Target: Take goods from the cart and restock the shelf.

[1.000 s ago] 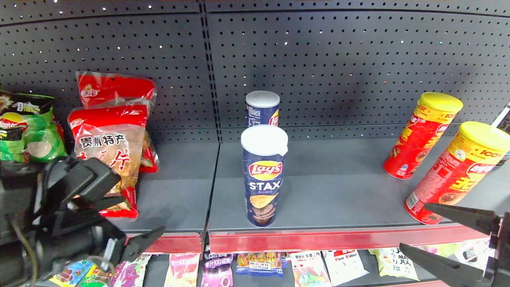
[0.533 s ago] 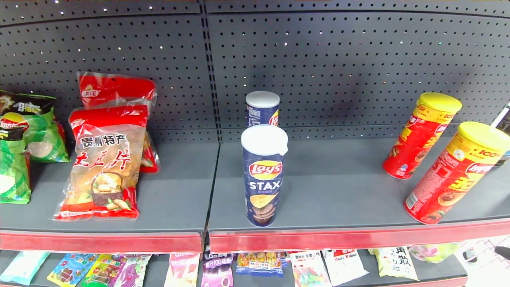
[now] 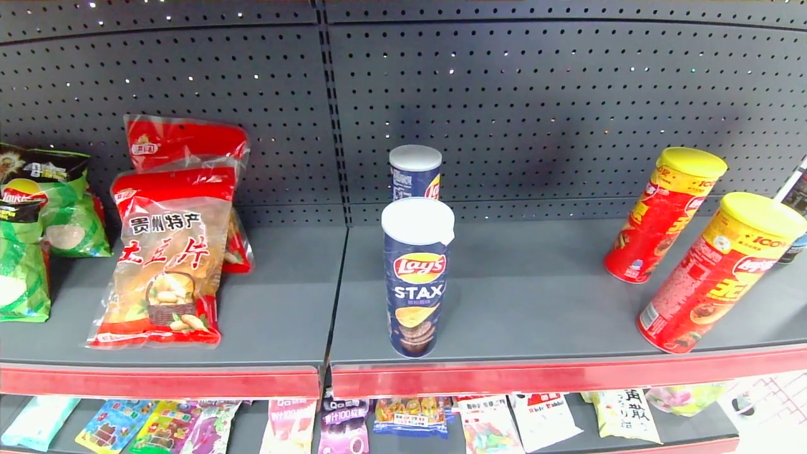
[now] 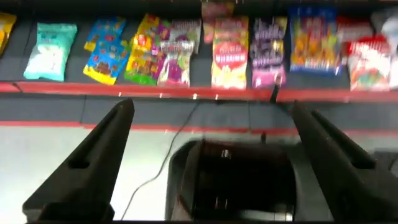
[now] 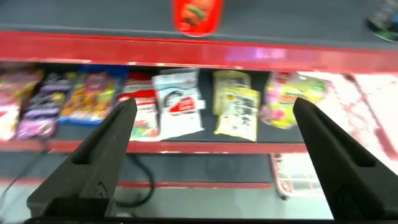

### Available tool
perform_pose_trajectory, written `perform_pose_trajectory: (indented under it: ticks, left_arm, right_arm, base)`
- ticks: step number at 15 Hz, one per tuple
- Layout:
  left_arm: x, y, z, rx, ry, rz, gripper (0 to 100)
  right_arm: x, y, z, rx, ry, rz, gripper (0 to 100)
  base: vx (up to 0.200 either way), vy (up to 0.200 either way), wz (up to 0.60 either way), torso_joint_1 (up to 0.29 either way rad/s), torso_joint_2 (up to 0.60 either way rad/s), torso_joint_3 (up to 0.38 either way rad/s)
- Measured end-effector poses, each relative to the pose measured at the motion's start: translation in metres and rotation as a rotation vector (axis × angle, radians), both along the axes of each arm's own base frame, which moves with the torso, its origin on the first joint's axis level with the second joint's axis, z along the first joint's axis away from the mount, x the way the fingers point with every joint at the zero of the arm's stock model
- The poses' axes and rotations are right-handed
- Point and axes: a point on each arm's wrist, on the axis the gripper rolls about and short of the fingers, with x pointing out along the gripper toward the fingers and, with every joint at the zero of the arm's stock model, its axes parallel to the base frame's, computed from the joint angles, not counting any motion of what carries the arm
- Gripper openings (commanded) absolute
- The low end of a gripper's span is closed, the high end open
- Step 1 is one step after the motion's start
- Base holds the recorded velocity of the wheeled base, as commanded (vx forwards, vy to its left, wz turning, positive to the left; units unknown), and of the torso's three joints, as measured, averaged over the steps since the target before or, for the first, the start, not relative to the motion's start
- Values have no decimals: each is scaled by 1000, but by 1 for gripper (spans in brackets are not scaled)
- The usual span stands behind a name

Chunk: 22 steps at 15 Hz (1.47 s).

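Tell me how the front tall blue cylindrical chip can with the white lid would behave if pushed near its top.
The tall blue cylindrical chip can stands upright on a narrow base, so it would probably tip rather than slide. Once down, it would likely roll on the grey shelf.

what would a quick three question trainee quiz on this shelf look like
1. True or false: the rear blue canister stands directly behind the front blue canister.
2. How many yellow-lidded red canisters are on the shelf? a) one b) two c) four
3. Fill in: the left gripper and right gripper are both ____.
Key: 1 true; 2 b; 3 open.
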Motion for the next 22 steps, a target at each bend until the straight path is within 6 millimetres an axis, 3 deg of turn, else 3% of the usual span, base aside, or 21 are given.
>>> perform_pose_trajectory:
  ticks: [3, 5, 9, 13, 15, 22]
  left_arm:
    - [11, -10, -14, -22, -30, 97, 100]
    - [30, -13, -10, -32, -243, 67, 100]
    - [45, -13, -35, -23, -377, -138, 100]
    - [45, -13, -42, 19, -376, -138, 100]
    - [45, -13, -42, 34, -376, -144, 100]
    - [45, -13, -42, 36, -378, -141, 100]
  right_arm:
    - [-2, 4, -12, -4, 9, -151, 100]
    - [-1, 9, -19, -1, 17, -247, 100]
    - [1, 15, -27, 34, -80, 99, 100]
    - [9, 14, -30, 4, -238, 76, 100]
    - [11, 14, -35, 12, -236, 83, 100]
    - [12, 14, -38, 11, -231, 76, 100]
  base:
    - [0, 0, 0, 0, 0, 0]
    - [0, 0, 0, 0, 0, 0]
    - [0, 0, 0, 0, 0, 0]
    - [0, 0, 0, 0, 0, 0]
    - [0, 0, 0, 0, 0, 0]
    - [-171, 0, 0, 3, 0, 1]
